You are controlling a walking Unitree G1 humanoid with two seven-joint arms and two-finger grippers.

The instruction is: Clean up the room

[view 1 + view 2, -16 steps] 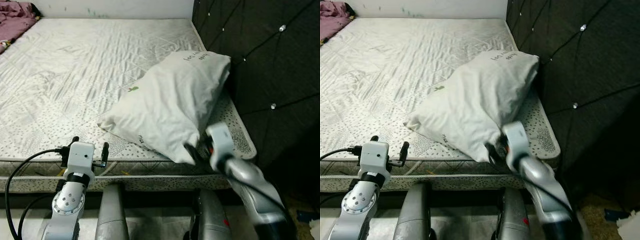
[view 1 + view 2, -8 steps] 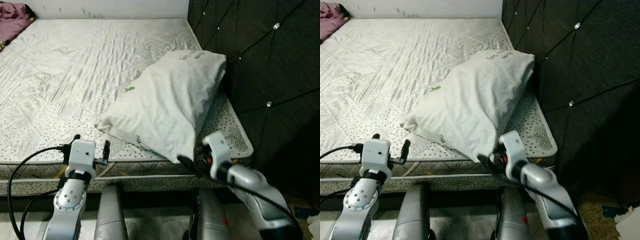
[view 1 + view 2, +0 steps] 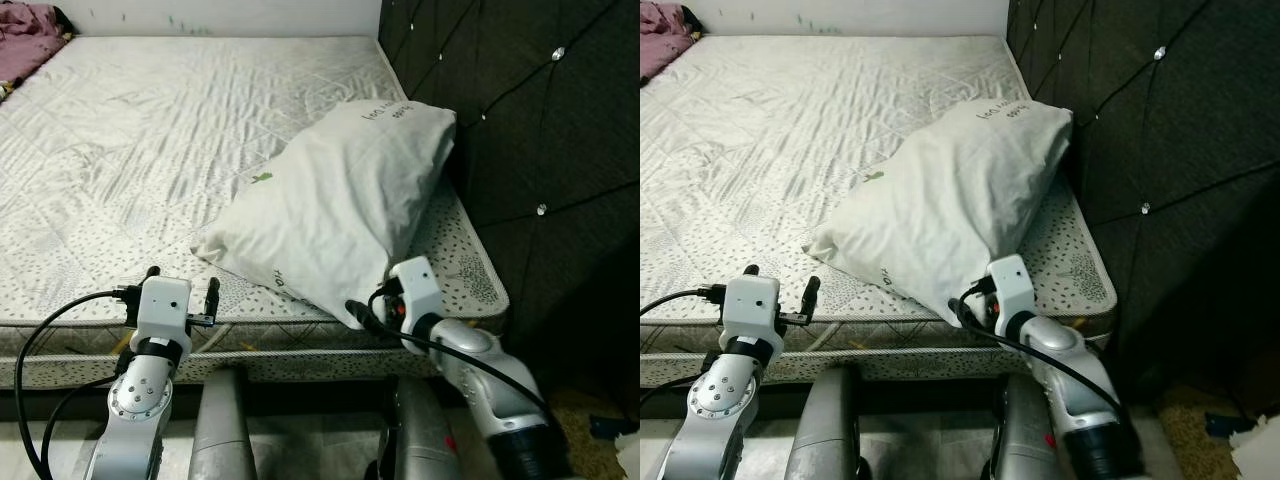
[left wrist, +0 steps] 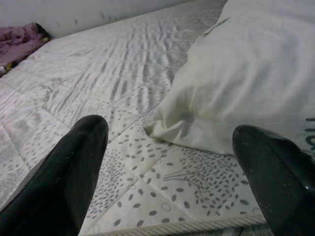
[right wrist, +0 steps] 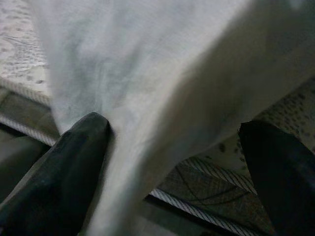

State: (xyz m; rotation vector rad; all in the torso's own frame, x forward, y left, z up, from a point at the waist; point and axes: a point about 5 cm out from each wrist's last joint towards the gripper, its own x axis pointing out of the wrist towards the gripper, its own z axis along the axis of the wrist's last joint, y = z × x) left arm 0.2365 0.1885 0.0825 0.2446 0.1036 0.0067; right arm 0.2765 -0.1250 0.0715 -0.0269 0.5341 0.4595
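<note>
A white pillow (image 3: 335, 205) lies slantwise on the right side of the bare quilted mattress (image 3: 130, 150), its top end against the dark tufted headboard (image 3: 540, 120). My right gripper (image 3: 372, 312) is at the pillow's near lower corner by the mattress's front edge. It is open, and in the right wrist view the pillow cloth (image 5: 162, 88) hangs between the spread fingers (image 5: 74, 157). My left gripper (image 3: 181, 280) stands open at the front edge of the mattress, left of the pillow. In the left wrist view its fingers (image 4: 74, 167) frame the pillow's corner (image 4: 236, 93) from a short way off.
A pink cloth (image 3: 25, 25) lies bunched at the mattress's far left corner. The headboard walls off the right side. Something white (image 3: 630, 445) sits on the floor at the lower right. My legs (image 3: 225, 430) stand close against the bed's front side.
My right gripper has moved left and a little lower along the pillow's near corner, with the cloth now between its fingers. The left gripper has stayed put; the camera shifted slightly.
</note>
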